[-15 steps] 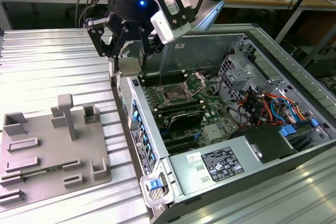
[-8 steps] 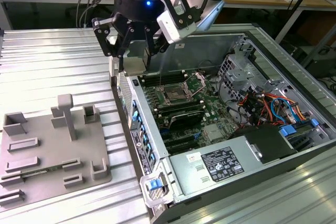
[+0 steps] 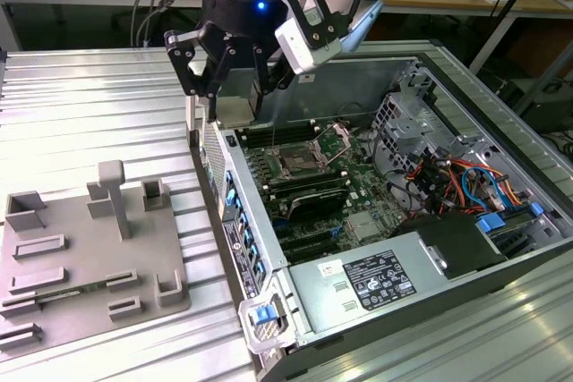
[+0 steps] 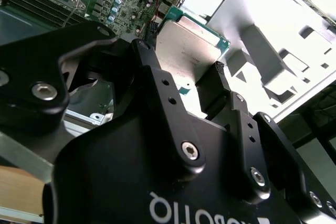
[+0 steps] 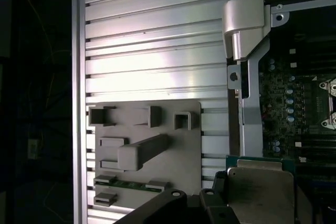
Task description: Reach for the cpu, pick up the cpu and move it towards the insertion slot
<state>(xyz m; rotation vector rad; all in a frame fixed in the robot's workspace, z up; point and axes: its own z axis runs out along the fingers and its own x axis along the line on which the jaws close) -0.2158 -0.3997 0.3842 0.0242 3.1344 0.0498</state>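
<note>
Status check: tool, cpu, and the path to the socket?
Tool shut on cpu. Cpu lifted, at case edge. Insertion slot open, nothing over it.

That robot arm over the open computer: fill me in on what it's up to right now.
The arm's end effector is shut on the cpu, a flat silvery chip, and holds it in the air at the edge of the open computer case. The grey plastic tray lies on the ribbed metal table, at the exterior view's left. The insertion slot on the green board sits open, with the chip not yet over it.
</note>
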